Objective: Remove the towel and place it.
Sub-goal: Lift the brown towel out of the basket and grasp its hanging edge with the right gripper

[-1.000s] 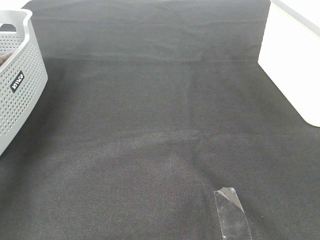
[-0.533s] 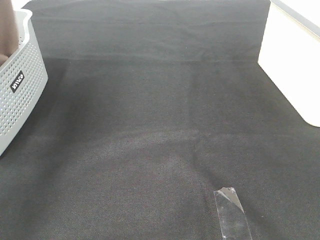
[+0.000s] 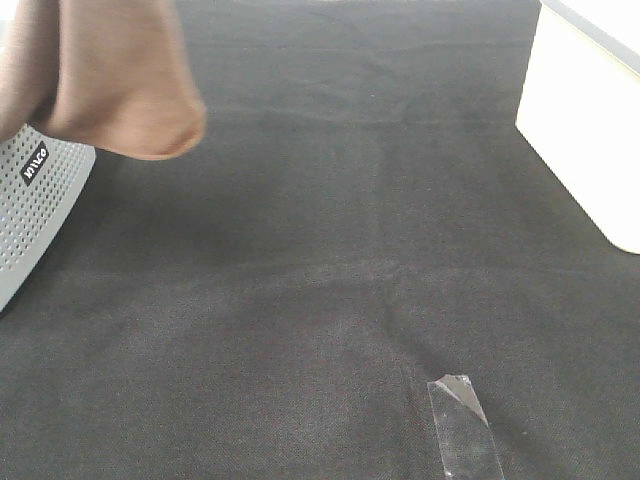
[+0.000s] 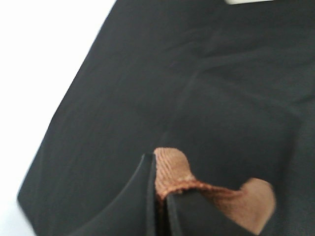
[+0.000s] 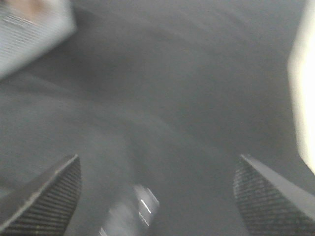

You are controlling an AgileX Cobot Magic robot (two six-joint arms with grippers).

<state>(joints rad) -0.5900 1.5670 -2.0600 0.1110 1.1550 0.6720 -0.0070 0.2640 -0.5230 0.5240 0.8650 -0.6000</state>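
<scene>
The brown plush towel (image 3: 110,70) hangs in the air at the top left of the exterior high view, draped down over the grey perforated basket (image 3: 35,205). My left gripper (image 4: 160,196) is shut on a stitched edge of the towel (image 4: 172,174), seen in the left wrist view; the gripper itself is out of frame in the exterior view. My right gripper (image 5: 157,196) is open and empty, its two fingers wide apart above the black table covering (image 5: 162,98). The towel's white tag does not show.
A white box (image 3: 585,120) stands at the right edge of the black table covering (image 3: 330,230). A strip of clear tape (image 3: 462,425) lies on the covering near the front, also blurred in the right wrist view (image 5: 130,211). The basket shows blurred at the far side (image 5: 32,29).
The towel has risen out of the basket and swung right into view, now hanging large over the basket's top. The exterior view shows nothing else moved.
</scene>
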